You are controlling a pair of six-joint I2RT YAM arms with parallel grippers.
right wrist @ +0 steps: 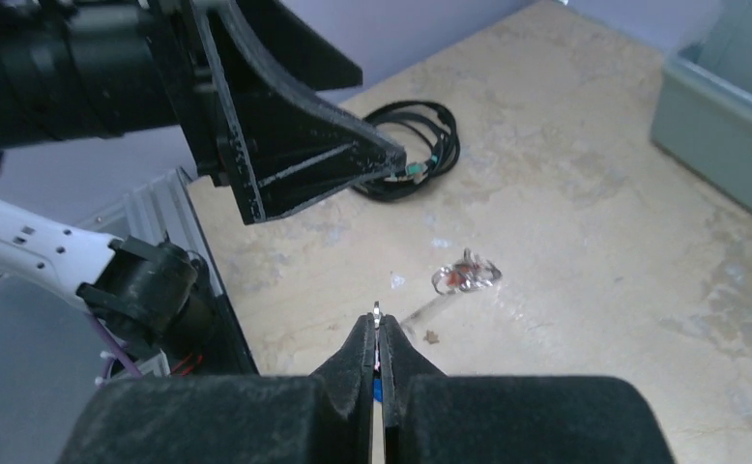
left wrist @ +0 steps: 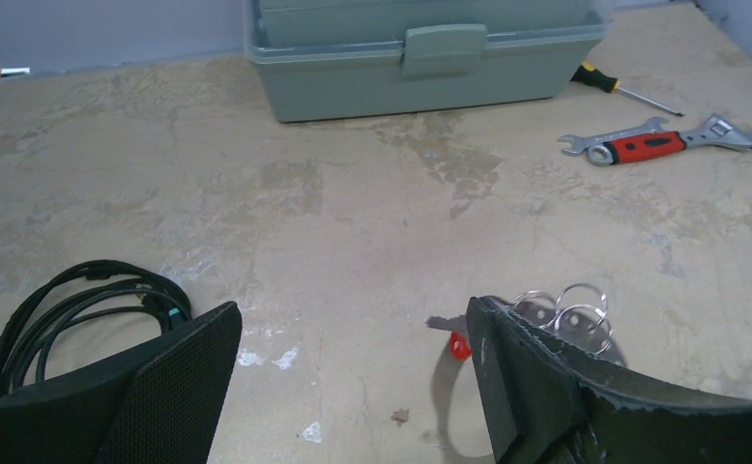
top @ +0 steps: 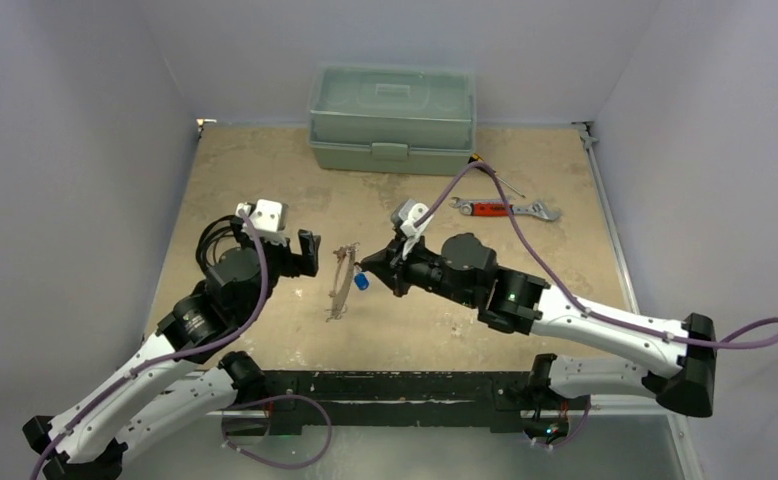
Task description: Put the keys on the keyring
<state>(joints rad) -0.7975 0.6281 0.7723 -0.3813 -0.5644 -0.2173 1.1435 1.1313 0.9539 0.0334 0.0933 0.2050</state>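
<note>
**Top external view.** The work surface is a beige, mottled table (top: 265, 180) with worn pale patches, enclosed by plain pale walls. A grey-green plastic toolbox (top: 392, 120) with a front latch stands at the far edge. It serves as the reference point below.
- Right of the toolbox's near right corner lie a red-handled wrench (top: 503, 209) and a thin screwdriver (top: 487, 172).
- On the near side of the toolbox, the keyring (top: 341, 288) shows as a thin wire oval between the two grippers. Whether it rests flat on the table cannot be determined.
- The left gripper (top: 315, 254) is nearer than the toolbox's left end, with its jaws spread wide and nothing between them.
- The right gripper (top: 361, 267) is nearer than the toolbox's centre. It is clamped on the blue-tagged key (top: 362, 281), whose tag hangs just under the fingertips.

**Left wrist view.** Textured black pads frame the table, and the toolbox is at the top.
- A coiled black cable (left wrist: 72, 309) lies well to the near left of the toolbox.
- Overlapping silver loops of the keyring are partly hidden behind the right pad.
- The red-tagged key (left wrist: 458, 345) is just beside those loops.

**Right wrist view.** The toolbox is at the right edge.
- The fingers are pressed together, and a thin metal tip protrudes between them.
- The keyring's loops and the red tag appear to the toolbox's left.
</note>
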